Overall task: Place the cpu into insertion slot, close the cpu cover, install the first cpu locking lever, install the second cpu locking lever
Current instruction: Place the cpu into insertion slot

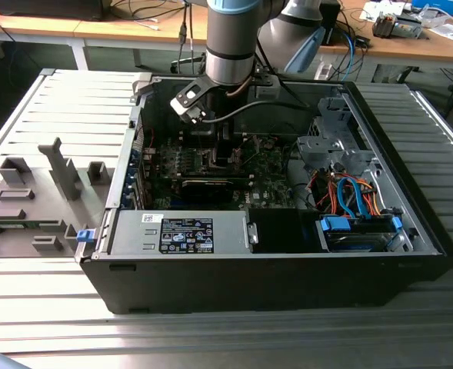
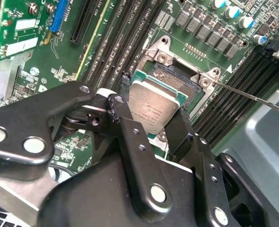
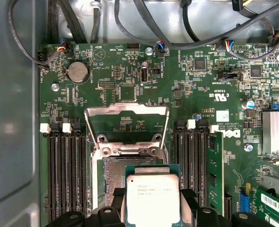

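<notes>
My gripper (image 3: 152, 210) is shut on the cpu (image 3: 152, 196), a flat square chip with a silver-grey top, one black finger on each side edge. In the second wrist view the gripper (image 2: 153, 116) holds the cpu (image 2: 154, 106) tilted just over the insertion slot (image 2: 179, 78). The dark slot (image 3: 112, 174) shows partly uncovered beside the chip. The cpu cover (image 3: 127, 109), a silver frame, stands swung open behind the slot. A thin metal locking lever (image 2: 253, 96) sticks out free past the slot. In the exterior view the arm (image 1: 230, 46) reaches down into the open computer case (image 1: 249, 277).
Long black memory slots (image 3: 66, 175) flank the socket on both sides, with a green memory stick (image 3: 215, 170) in one. A finned heatsink (image 3: 276, 132) and black cables (image 3: 144, 23) lie nearby. Grey fixtures (image 1: 26, 200) stand at the exterior view's left; a drive bay with cables (image 1: 357, 204) sits at its right.
</notes>
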Controlling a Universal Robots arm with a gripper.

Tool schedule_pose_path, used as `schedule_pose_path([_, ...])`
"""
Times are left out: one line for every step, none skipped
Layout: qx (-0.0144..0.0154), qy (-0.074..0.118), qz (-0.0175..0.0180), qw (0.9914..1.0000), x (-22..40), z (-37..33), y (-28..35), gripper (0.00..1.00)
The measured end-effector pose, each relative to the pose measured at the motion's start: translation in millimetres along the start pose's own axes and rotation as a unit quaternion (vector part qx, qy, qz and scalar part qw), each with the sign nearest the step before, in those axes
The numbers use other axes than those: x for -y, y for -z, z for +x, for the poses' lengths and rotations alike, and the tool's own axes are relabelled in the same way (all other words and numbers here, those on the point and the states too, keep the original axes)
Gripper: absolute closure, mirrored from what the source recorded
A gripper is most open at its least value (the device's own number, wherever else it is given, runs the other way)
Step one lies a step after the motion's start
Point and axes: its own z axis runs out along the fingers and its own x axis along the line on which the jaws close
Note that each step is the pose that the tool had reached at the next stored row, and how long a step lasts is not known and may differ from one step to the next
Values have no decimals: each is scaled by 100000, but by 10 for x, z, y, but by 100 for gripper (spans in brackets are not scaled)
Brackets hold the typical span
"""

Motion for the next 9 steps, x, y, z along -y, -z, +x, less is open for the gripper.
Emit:
schedule_pose_path([0, 7, 1, 100000, 0, 7, 0, 46])
schedule_pose_path([-2, 7, 1, 100000, 0, 10, 0, 46])
schedule_pose_path([1, 2, 1, 100000, 0, 13, 0, 46])
schedule_pose_path([4, 1, 2, 100000, 0, 17, 1, 46])
schedule_pose_path([4, 6, 1, 100000, 0, 20, 1, 46])
schedule_pose_path([-1, 4, 2, 100000, 0, 22, 0, 46])
schedule_pose_path([-3, 2, 0, 100000, 0, 28, 0, 46])
schedule_pose_path([-1, 6, -3, 100000, 0, 30, 0, 46])
schedule_pose_path([-1, 1, 0, 100000, 0, 33, 0, 46])
